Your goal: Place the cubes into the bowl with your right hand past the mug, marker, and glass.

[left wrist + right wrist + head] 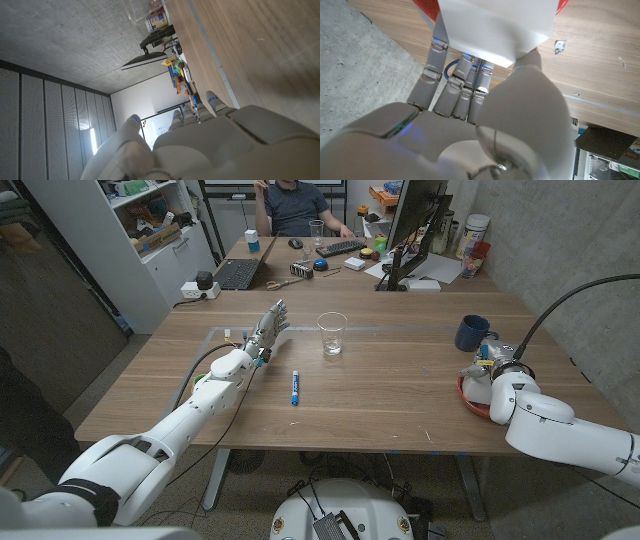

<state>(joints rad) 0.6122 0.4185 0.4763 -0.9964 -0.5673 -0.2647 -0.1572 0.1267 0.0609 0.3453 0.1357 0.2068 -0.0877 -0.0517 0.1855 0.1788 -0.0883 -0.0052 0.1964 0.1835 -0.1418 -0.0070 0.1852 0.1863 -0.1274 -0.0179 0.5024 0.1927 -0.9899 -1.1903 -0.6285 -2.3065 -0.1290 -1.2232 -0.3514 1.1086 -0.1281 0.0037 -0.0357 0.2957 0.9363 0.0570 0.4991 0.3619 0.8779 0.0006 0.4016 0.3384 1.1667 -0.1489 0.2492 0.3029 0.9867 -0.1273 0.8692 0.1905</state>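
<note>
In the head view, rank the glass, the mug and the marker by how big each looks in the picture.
1. Glass: tallest and widest of the three.
2. Mug: a little smaller than the glass, though the right hand may hide its lower edge, so this ranking is unsure.
3. Marker: long but very thin, clearly smallest in area.

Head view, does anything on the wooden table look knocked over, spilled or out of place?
Nothing stands out. The clear drinking glass and dark blue mug stand upright, the blue marker lies flat, and no spill shows on the wooden table.
</note>
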